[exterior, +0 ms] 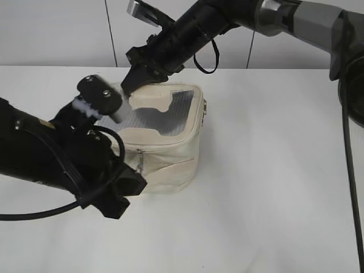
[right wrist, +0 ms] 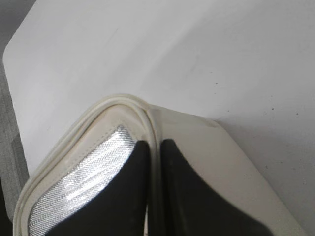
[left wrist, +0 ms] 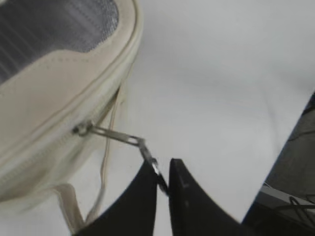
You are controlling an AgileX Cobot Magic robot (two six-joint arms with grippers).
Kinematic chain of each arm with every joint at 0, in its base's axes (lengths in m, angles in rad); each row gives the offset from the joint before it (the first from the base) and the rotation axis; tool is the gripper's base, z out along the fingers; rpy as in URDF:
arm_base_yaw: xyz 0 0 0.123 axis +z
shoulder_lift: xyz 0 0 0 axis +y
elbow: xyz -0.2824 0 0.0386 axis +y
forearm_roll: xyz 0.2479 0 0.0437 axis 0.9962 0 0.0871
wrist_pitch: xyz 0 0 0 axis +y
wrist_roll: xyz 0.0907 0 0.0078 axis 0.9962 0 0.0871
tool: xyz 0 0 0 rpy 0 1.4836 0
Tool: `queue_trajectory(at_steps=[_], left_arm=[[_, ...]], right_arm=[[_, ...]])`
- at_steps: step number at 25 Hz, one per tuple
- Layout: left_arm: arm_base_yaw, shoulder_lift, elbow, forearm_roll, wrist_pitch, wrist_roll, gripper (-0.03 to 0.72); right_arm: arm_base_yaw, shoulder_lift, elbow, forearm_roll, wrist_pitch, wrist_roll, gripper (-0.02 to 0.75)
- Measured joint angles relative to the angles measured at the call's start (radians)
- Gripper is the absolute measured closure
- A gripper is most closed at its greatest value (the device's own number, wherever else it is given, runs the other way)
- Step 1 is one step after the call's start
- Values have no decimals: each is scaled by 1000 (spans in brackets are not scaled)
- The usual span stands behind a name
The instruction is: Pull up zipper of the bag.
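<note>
Pinching silver ring pull [left wrist: 156, 169] of zipper [left wrist: 98, 129] in clenched left gripper [left wrist: 163, 183], right gripper [right wrist: 155, 157] clamped on bag [exterior: 170, 151] lid rim.

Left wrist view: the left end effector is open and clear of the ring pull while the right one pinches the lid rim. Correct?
No. The left end effector is shut on the ring pull, as the left wrist view shows. The right end effector does pinch the lid rim.

fingers [left wrist: 179, 189] pinching ring pull [left wrist: 158, 172] — taut
</note>
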Motion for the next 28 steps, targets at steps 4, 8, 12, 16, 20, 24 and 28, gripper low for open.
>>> queue_trajectory(at_steps=[4,8,12,16,20,24,28], left_arm=[[144,-28,0,-2,174,-9,404],[287,-109,0,34,248,-10,344],[382,-156,-37,50,220,-7,345],[420,-60,-198,48,283,38,346],[427,136,-431,-14,389,142,335],[426,361,-713,-71,520,233,267],[425,564,-979,-82,731,242,206]], right_arm=[[-13,-22,0,-78,-11,14,410],[-58,-72,0,-141,15,67,382],[-129,-120,9,-176,82,108,412],[-198,-236,198,-163,2,88,439],[-259,-490,692,18,-265,-137,446],[-272,-684,1149,374,-509,-524,430],[-272,-714,1349,655,-498,-849,289]])
